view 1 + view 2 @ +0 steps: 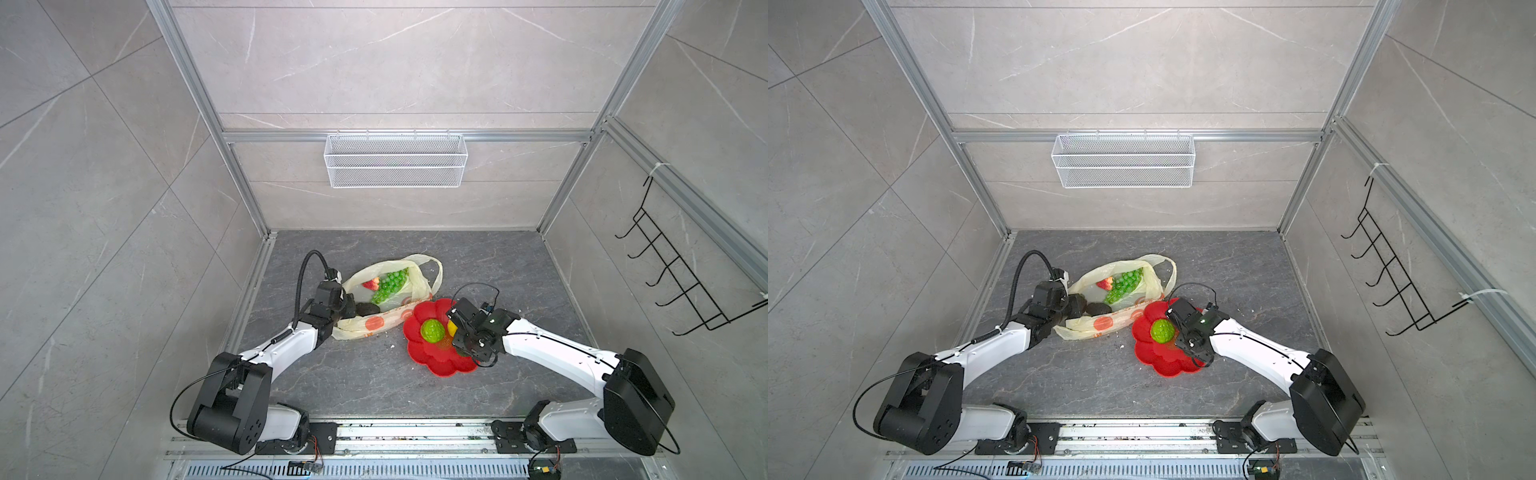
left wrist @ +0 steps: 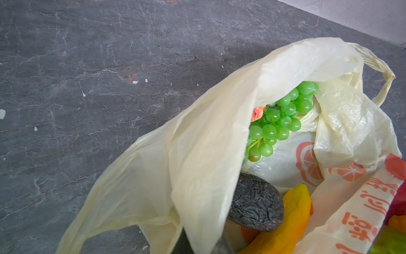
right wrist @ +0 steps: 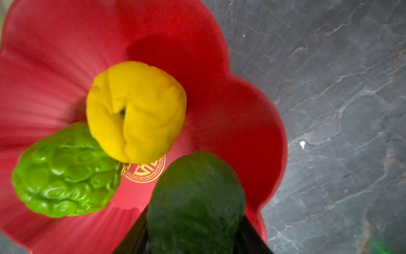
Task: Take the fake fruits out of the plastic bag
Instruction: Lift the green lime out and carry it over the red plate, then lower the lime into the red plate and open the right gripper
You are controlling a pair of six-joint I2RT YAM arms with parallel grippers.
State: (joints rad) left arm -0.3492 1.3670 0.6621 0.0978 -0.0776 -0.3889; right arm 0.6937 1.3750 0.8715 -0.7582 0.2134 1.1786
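One arm (image 1: 552, 347) bends over the plate (image 1: 432, 362), right fingers (image 3: 251, 239) clasping avocado (image 3: 195, 198).

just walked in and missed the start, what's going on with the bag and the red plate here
The fruits are being moved from the plastic bag to the red plate. The left gripper is shut on the bag's rim, holding its mouth open. The right gripper holds a dark green avocado over the plate, where a bumpy green fruit and a yellow bell pepper already lie. Grapes, a strawberry, a blackish avocado and a banana lie in the bag.
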